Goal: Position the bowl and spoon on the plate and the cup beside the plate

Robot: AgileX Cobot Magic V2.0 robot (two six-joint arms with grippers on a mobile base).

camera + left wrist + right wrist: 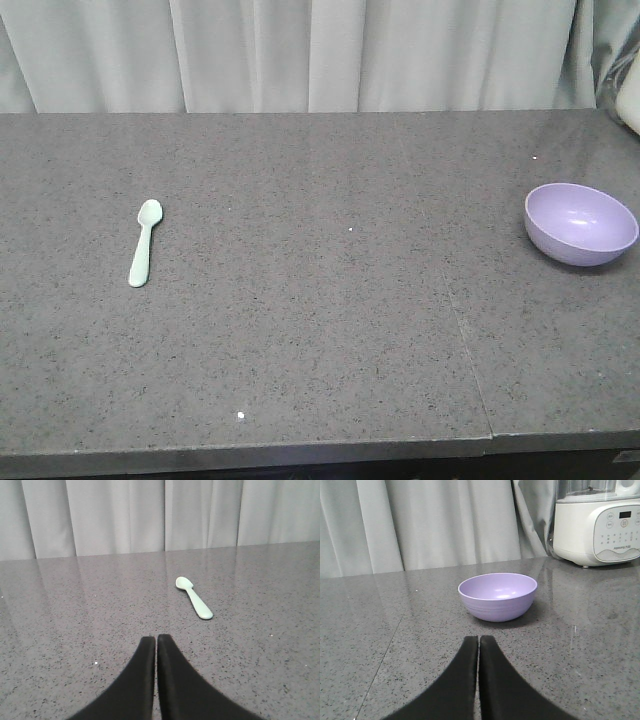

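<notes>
Nothing arranged yet: I'm seeing spoon (pixel 144 243) and bowl (pixel 581 223) lying well apart, left claw (pixel 156 642) and right claw (pixel 478 642) sitting pressed together, empty

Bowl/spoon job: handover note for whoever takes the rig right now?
Left gripper: shut, empty, low over the counter, spoon ahead of it.
Right gripper: shut, empty, bowl straight ahead.
Spoon: lying flat on the counter's left side, untouched.
Bowl: upright and empty, at the right edge of the front view.
Plate and cup: not in any view.
Done: nothing.
Left: find the plate and cup, put the bowl and spoon on the plate, set the cup beside it.
</notes>
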